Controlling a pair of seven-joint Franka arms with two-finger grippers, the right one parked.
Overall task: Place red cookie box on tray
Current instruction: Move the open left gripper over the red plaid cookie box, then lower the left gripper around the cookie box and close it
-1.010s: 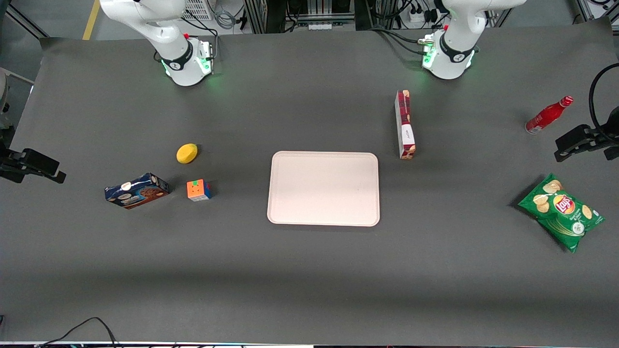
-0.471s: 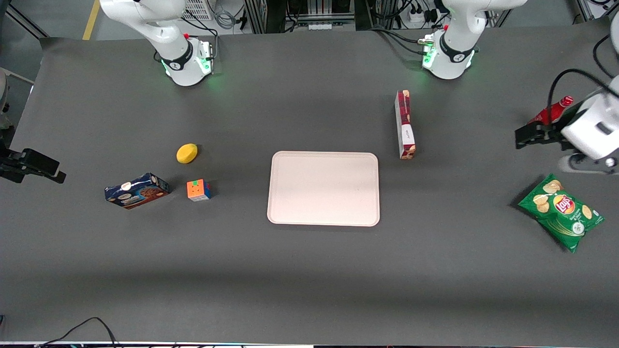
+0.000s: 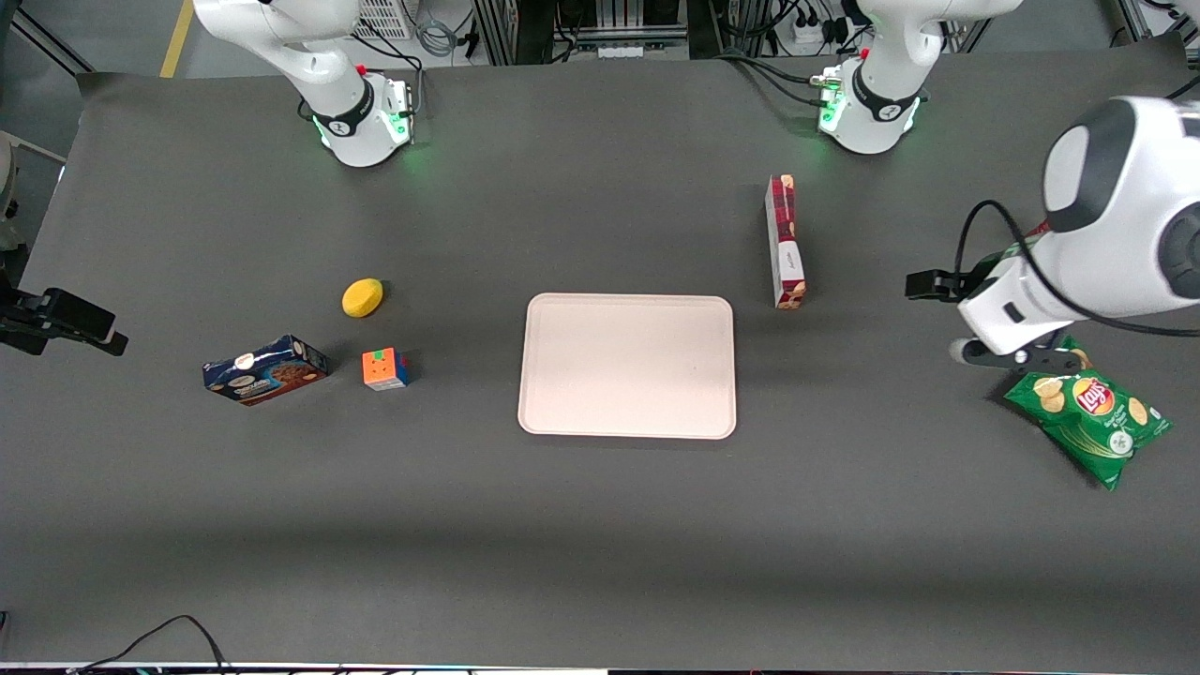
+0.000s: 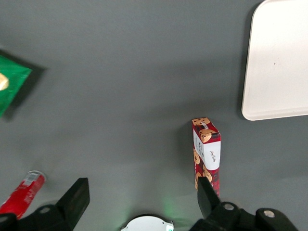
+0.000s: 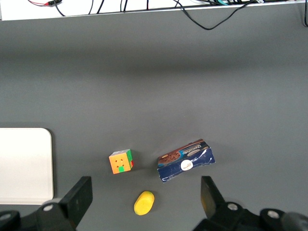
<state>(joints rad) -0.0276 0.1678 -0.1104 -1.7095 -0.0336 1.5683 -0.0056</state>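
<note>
Red cookie box (image 3: 786, 246) stands on its long edge on the desk (image 3: 600, 525), just beside the tray (image 3: 627, 366) corner, apart from it. End effector (image 4: 142, 202) hovers high, fingers spread and empty, near the chips bag (image 3: 1087, 408). The wrist view shows the red bottle (image 4: 21, 193) best.

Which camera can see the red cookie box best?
The front view: the whole red cookie box stands on its long edge, apart from the tray. The left wrist view shows the box too, but a finger of the open gripper, which is above the table, covers one end. The right wrist view misses it.
</note>
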